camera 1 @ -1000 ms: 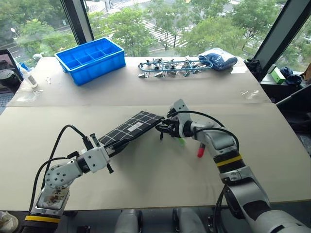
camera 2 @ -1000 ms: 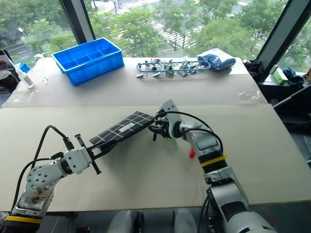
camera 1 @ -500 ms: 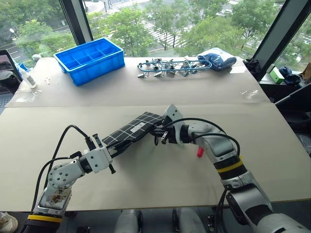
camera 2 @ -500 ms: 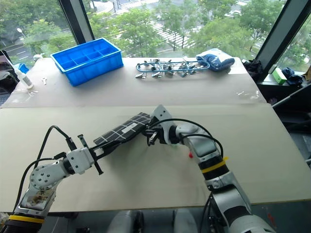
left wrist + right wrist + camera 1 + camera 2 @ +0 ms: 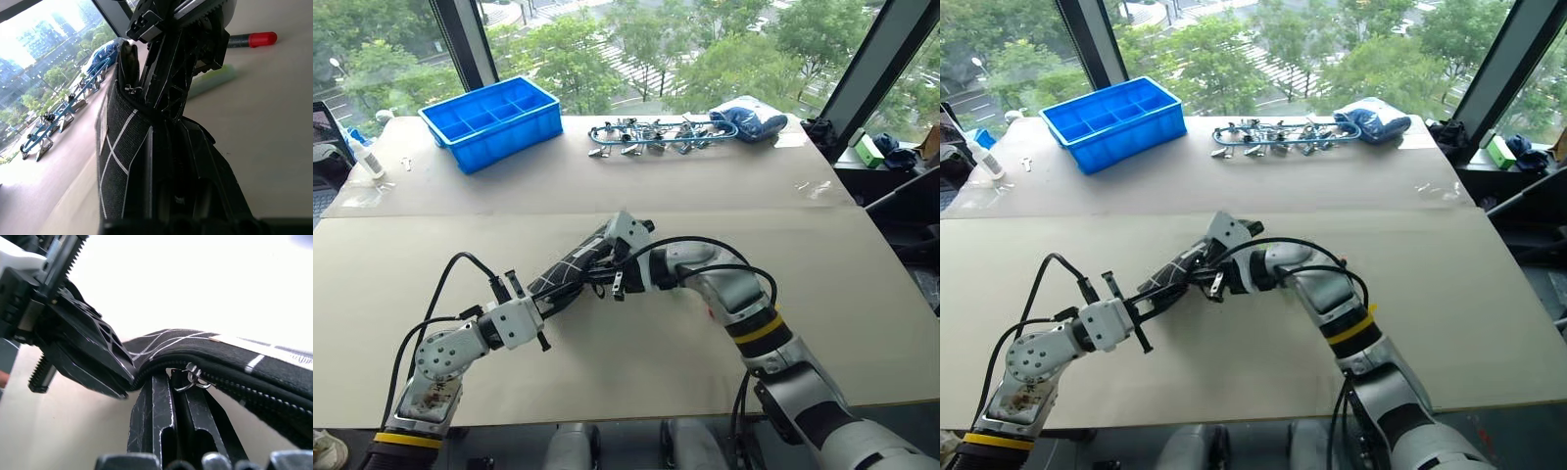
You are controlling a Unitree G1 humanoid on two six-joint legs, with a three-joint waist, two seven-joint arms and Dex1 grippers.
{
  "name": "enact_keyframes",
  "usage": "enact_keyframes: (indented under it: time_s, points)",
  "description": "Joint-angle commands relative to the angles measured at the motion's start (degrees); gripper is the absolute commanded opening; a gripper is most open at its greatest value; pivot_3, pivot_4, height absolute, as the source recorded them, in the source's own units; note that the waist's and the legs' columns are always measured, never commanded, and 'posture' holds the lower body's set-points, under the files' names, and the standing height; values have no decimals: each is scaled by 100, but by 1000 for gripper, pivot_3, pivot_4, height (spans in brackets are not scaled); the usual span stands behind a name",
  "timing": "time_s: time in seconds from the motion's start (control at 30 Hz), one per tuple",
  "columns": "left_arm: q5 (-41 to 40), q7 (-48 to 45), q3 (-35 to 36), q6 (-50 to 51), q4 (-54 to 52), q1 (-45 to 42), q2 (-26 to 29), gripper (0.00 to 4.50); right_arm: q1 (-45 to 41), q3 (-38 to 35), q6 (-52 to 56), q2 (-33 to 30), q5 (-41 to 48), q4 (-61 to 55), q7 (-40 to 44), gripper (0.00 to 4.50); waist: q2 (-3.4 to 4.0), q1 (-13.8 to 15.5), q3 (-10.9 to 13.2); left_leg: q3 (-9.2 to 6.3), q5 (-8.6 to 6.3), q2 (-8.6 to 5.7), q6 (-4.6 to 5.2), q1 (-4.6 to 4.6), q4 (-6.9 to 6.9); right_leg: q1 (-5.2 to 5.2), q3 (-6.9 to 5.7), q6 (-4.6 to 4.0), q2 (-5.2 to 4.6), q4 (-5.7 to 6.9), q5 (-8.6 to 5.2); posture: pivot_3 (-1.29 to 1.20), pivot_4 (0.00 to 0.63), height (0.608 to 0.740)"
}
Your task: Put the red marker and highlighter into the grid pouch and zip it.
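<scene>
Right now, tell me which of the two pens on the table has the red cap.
The red marker: dark barrel, red cap. The highlighter beside it is pale green.

You have on table:
- one grid pouch [image 5: 570, 266]
- one red marker [image 5: 253, 39]
- one green highlighter [image 5: 215, 81]
- one blue bin [image 5: 494, 120], divided into compartments; exact number hard to tell
- one cluster of blue and metal clips [image 5: 651, 134]; too tangled to count
- one blue-and-white cloth bundle [image 5: 751, 117]
- one small white bottle [image 5: 366, 157] at far left edge
- one green box [image 5: 871, 151] off table at right
- two grippers: left gripper [image 5: 551, 299], right gripper [image 5: 597, 266]
</scene>
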Motion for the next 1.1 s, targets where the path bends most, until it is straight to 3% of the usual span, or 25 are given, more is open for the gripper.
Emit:
enact_keyframes:
  time_s: [0.03,0.43,0.67,0.77,0.97,1.1]
  points:
    - [-36,41,-14,-23,-111,-98,-19,0,12,261,-239,21,10,-51,267,18,0,10,0,0,0,-1,0,-1,2,0,-1,0,-1,0,0,0,150,740]
    - [28,34,-85,-162,-30,-23,-119,0,23,12,-644,-89,-567,570,-451,18,0,-3,0,5,0,-1,0,1,2,0,-1,1,0,1,0,0,150,740]
    - [25,26,-110,-258,58,9,-109,0,279,-463,-76,-553,-126,-232,-318,2330,0,19,0,3,0,-4,0,-2,3,2,-2,2,-6,-1,1,0,150,740]
    - [19,28,-122,-316,127,-10,-114,0,481,-888,743,-823,381,-774,-300,3378,0,6,0,-1,0,-2,0,-1,2,1,-1,2,-5,-1,1,0,150,740]
    - [19,14,-161,-426,250,-34,-124,0,1027,-1816,1525,-1772,1394,-2107,38,3378,-1,18,0,-18,-1,-2,1,0,3,3,1,2,-7,-3,1,0,150,740]
    - [6,19,-149,-513,345,-49,-115,0,1229,-2455,1792,-2120,1422,-2377,-565,3378,-2,16,1,-21,-1,-1,2,3,2,5,1,2,-5,-4,1,0,150,740]
